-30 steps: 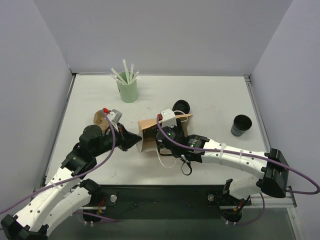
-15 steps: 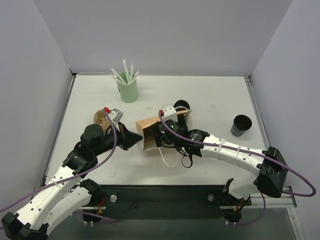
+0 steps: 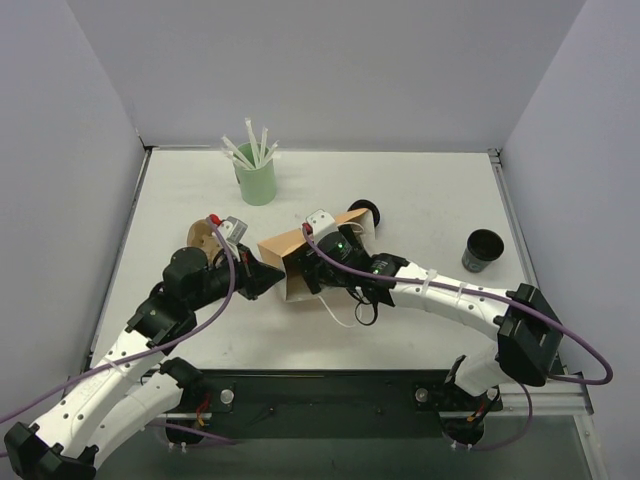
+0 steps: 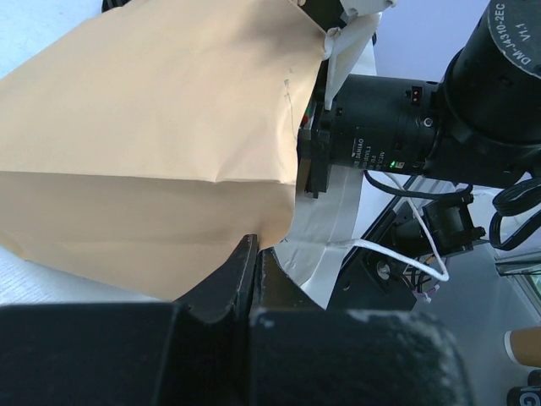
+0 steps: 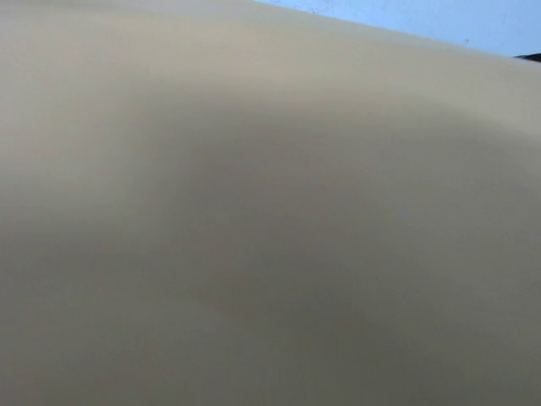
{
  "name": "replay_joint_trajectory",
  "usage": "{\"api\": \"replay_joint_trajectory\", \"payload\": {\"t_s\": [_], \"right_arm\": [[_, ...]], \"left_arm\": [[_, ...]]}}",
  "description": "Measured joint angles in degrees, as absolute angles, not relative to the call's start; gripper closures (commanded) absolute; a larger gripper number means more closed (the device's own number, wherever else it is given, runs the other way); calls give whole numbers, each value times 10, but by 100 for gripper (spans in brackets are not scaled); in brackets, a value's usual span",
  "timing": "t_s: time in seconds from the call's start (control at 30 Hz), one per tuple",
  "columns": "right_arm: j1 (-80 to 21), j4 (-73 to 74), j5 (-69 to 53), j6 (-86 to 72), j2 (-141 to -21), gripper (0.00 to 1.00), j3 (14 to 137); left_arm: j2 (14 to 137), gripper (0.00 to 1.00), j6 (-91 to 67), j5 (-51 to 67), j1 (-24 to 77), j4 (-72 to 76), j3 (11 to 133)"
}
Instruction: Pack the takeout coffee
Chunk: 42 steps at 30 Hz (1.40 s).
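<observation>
Bag [image 3: 285, 255] shifted left, right arm [image 3: 440, 295] inside — cup [image 3: 484, 250] well apart.

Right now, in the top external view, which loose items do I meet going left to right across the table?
brown pulp carrier → mint-green cup of straws → brown paper bag → black cup

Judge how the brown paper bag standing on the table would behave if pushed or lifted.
The brown paper bag probably flops and buckles: its side shows creases. It looks light, standing upright, so a push likely slides it. Its thin string handle would dangle loosely.
</observation>
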<state>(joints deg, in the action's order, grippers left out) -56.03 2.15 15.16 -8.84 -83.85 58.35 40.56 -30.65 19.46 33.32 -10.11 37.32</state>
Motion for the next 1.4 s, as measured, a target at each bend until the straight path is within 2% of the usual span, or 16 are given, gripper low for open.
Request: {"api": "replay_joint_trajectory", "payload": {"t_s": [0.13,0.4,0.73,1.0,1.4], "right_arm": [[-558,10,139,-59,-843,22,584],[-558,6,130,-27,-843,29,585],[-558,2,127,-14,-843,46,585],[-558,2,125,-8,-832,55,584],[-559,13,107,5,-776,56,582]], "left_arm": [[409,100,-307,193,333,-101,373],[410,100,-306,193,333,-101,373],[408,100,-297,193,333,-102,373],[408,100,-288,190,333,-110,373],[423,100,-278,172,333,-128,390]]}}
